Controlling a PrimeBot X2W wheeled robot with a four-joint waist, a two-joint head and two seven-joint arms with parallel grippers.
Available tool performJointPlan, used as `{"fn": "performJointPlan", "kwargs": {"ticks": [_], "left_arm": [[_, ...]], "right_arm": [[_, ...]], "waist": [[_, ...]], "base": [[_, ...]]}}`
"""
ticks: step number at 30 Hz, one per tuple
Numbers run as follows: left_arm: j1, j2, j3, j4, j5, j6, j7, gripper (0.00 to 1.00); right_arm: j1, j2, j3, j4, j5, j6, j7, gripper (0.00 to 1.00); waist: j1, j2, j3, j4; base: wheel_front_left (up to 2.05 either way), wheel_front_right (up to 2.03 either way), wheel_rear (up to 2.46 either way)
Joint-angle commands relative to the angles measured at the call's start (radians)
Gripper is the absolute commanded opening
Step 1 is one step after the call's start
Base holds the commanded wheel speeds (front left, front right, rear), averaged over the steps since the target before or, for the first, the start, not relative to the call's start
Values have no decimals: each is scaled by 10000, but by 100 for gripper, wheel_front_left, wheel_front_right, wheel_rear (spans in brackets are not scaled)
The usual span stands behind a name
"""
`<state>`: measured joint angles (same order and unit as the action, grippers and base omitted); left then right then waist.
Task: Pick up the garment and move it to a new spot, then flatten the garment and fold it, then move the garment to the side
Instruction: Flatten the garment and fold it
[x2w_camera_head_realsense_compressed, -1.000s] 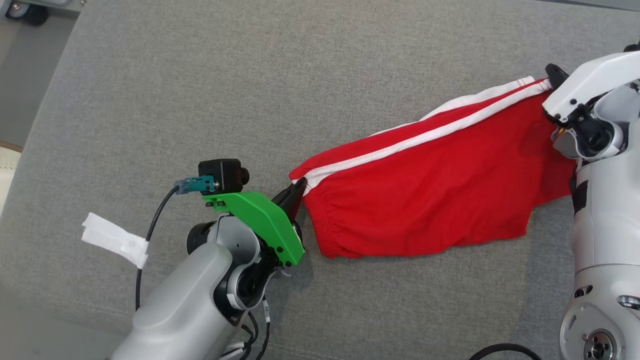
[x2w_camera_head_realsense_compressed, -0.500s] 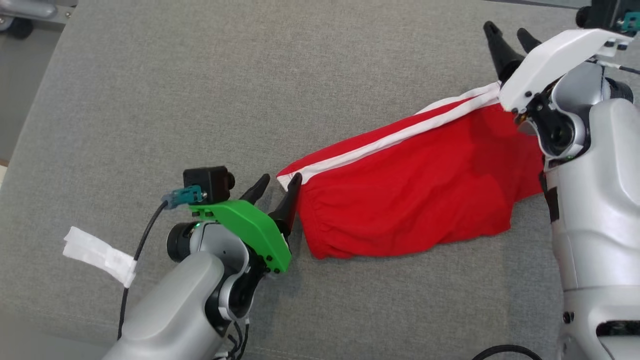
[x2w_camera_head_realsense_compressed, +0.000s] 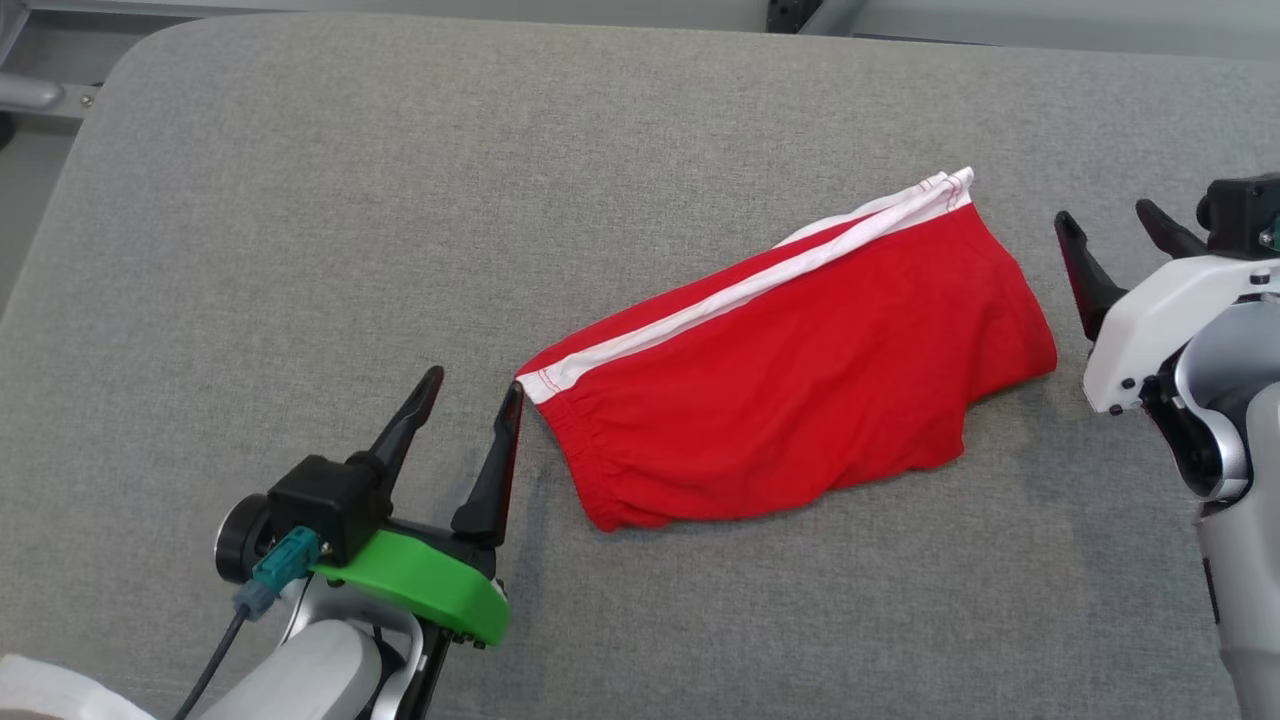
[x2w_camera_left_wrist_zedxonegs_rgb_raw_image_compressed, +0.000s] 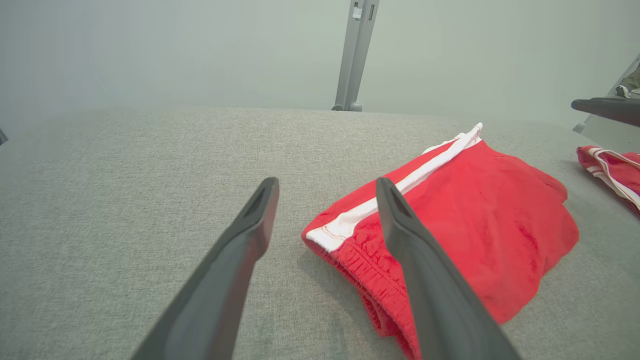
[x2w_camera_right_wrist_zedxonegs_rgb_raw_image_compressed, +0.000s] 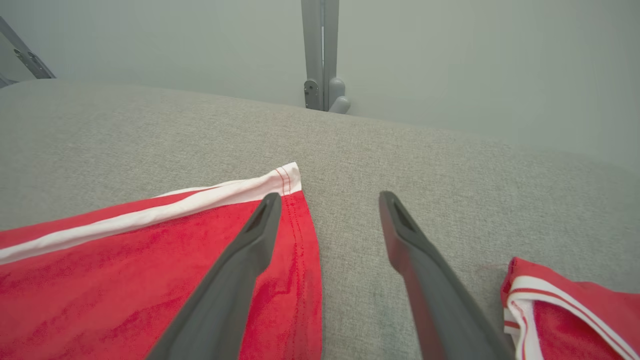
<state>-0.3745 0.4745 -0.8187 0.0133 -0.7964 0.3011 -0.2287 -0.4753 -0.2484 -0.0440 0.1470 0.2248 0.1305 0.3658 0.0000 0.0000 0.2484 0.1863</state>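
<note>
Grey fabric-covered table (x2w_camera_head_realsense_compressed: 300, 200), rounded far-left corner, pale wall and grey upright post (x2w_camera_right_wrist_zedxonegs_rgb_raw_image_compressed: 320, 55) behind. Red shorts (x2w_camera_head_realsense_compressed: 800, 370) with white side stripe, laid slantwise near the table's middle, loosely flat, a few wrinkles, held by nothing. Elastic waistband end toward left gripper (x2w_camera_head_realsense_compressed: 475, 382); stitched hem end toward right gripper (x2w_camera_head_realsense_compressed: 1103, 212). Left gripper: fingers spread wide, empty, inner fingertip just beside the striped waistband corner, contact not discernible. Right gripper: fingers spread wide, empty, just off the hem end, apart from the cloth in head view. Second red garment (x2w_camera_right_wrist_zedxonegs_rgb_raw_image_compressed: 565, 310) with white stripes, bunched, on the table at lower right of right wrist view, apart from the shorts.
</note>
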Motion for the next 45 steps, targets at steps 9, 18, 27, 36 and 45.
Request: {"fn": "performJointPlan", "kwargs": {"ticks": [9, 18, 27, 36, 45], "left_arm": [[696, -489, 1168, -37, 1091, -320, -359, 100], [1293, -1403, 2207, 662, 1899, -1104, -364, 100], [1603, -2059, 2918, 1289, 2503, -1744, -366, 100], [1900, -2199, 3229, 1688, 2889, -2191, -366, 100], [2654, -2402, 3777, 1928, 3443, -2840, -367, 100]], "right_arm": [[-214, -273, -268, 1679, -17, -1, 673, 100], [-982, -633, -282, 3408, 324, -3, 1068, 100], [-994, -620, 225, 4163, 2018, 2, 2085, 0], [-963, -643, -730, 3975, 2838, -9, 1946, 0], [-178, -624, -2161, 3295, 3320, -7, 2645, 0]], "waist": [[0, 0, 704, 1026], [0, 0, 841, 1713], [0, 0, 728, 1770], [0, 0, 396, 1379], [0, 0, -415, 745]], "base": [[0, 0, 0], [0, 0, 0], [0, 0, 0], [0, 0, 0], [0, 0, 0]]}}
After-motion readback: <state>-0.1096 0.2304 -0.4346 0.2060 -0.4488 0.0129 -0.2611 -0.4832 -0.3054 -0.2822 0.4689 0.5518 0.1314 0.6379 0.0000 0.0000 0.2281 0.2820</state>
